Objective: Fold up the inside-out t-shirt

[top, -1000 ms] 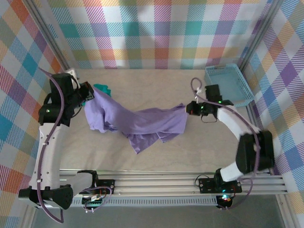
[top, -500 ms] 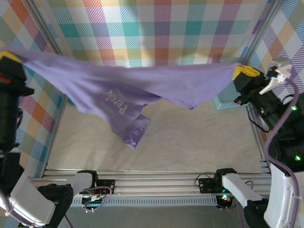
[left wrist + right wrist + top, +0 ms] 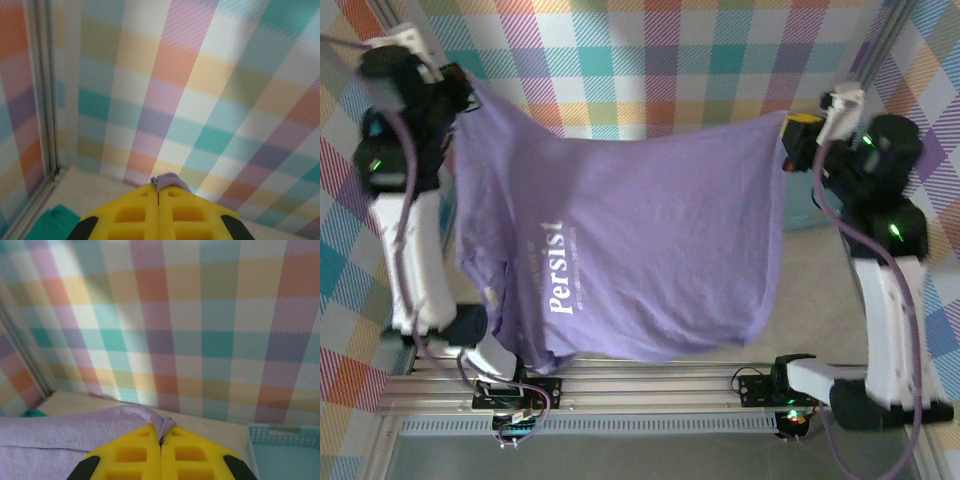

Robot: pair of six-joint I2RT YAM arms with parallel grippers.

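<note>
The lavender t-shirt [image 3: 640,260] hangs spread out high above the table, white lettering on its left half. My left gripper [image 3: 455,90] is shut on its upper left corner, and my right gripper [image 3: 790,135] is shut on its upper right corner. In the left wrist view a small tuft of the t-shirt [image 3: 170,179] pokes out between the yellow fingers [image 3: 130,212] of my left gripper [image 3: 158,195]. The right wrist view has the t-shirt [image 3: 75,432] stretching off to the left from the pinched jaws of my right gripper [image 3: 161,437].
A light blue basket [image 3: 282,452] sits at the back right of the table. A teal-green garment [image 3: 50,222] lies at the back left by the metal frame post [image 3: 42,90]. Checked cloth walls enclose the table on three sides.
Both arms have lifted the t-shirt off the table and high into the air. It went from a crumpled heap to a sheet stretched between the two grippers.
</note>
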